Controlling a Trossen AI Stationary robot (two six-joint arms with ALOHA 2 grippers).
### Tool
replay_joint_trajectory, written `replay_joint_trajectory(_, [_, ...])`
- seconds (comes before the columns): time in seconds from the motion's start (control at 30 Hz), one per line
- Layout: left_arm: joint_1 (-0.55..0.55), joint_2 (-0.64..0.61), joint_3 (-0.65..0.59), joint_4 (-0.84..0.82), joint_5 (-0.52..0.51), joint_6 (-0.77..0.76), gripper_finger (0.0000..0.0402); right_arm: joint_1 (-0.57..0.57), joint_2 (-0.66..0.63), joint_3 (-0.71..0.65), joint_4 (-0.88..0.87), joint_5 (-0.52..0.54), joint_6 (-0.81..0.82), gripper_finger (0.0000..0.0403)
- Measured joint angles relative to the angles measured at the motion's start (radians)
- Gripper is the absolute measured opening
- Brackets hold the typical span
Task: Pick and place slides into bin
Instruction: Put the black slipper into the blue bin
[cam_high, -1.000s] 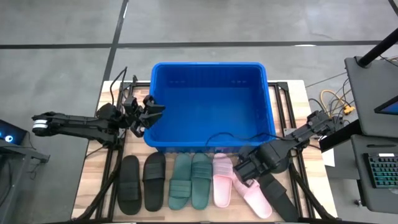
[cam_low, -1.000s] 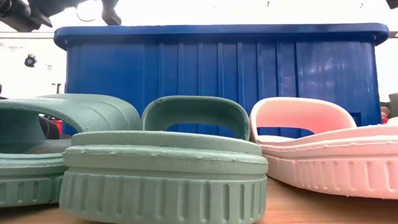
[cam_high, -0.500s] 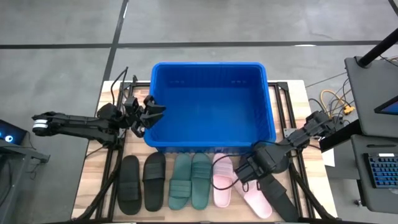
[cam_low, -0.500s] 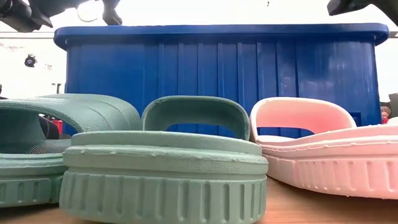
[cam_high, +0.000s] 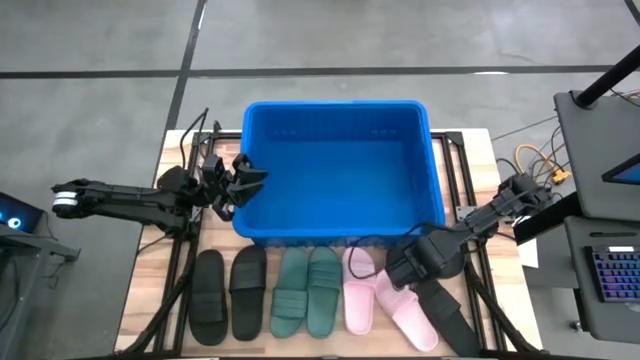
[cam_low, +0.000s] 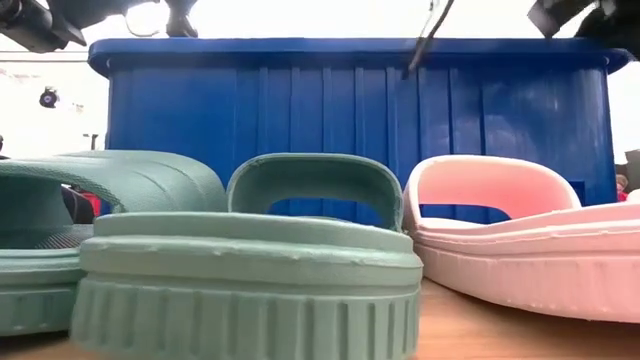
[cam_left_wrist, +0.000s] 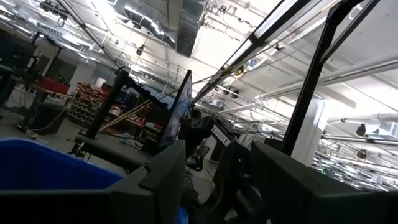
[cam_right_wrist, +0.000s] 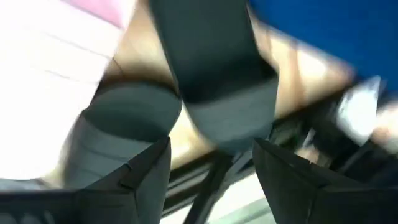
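Observation:
The blue bin (cam_high: 340, 165) stands at the table's far middle. In front of it the slides lie in a row, soles down: a black pair (cam_high: 228, 295), a green pair (cam_high: 306, 290) and a pink pair (cam_high: 375, 300). Two more black slides lie at the near right. My right gripper (cam_high: 397, 272) hangs open, pointing steeply down just right of the pink pair. Its wrist view shows two dark slide ends (cam_right_wrist: 217, 74) below the spread fingers (cam_right_wrist: 149, 171), blurred. My left gripper (cam_high: 243, 180) is open and empty, beside the bin's left rim.
A black cable (cam_high: 365, 250) loops from my right arm over the bin's near wall and the pink slides. Table frame rails (cam_high: 462, 170) run along both sides of the bin. A keyboard and desk (cam_high: 600, 270) stand off the table's right.
My right gripper has sunk toward the slides at the near right and tipped more steeply down, rolling a little. Its cable loop has come off the bin's inside toward the near wall. My left arm has kept still.

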Motion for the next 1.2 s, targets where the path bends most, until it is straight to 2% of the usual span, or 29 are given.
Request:
replay_joint_trajectory(0.2, [0.0,0.002,0.0,0.0,-0.001,0.002,0.0169,0.004,-0.021,0.008,-0.003,-0.04,0.44,0.0208])
replay_joint_trajectory(0.33, [0.0,0.006,0.0,0.0,-0.002,0.002,0.0169,0.015,-0.02,0.007,0.06,-0.023,0.699,0.0205])
replay_joint_trajectory(0.5, [0.0,0.007,0.0,0.0,-0.001,0.002,0.0169,0.036,-0.005,0.0,0.11,0.022,0.911,0.0205])
replay_joint_trajectory(0.93, [0.0,0.007,0.0,0.001,0.0,0.001,0.0169,0.136,0.174,-0.048,0.059,0.061,1.189,0.0205])
replay_joint_trajectory(1.2, [0.0,0.003,0.0,0.001,0.0,0.001,0.0169,0.13,0.275,-0.042,0.057,0.052,1.205,0.0205])
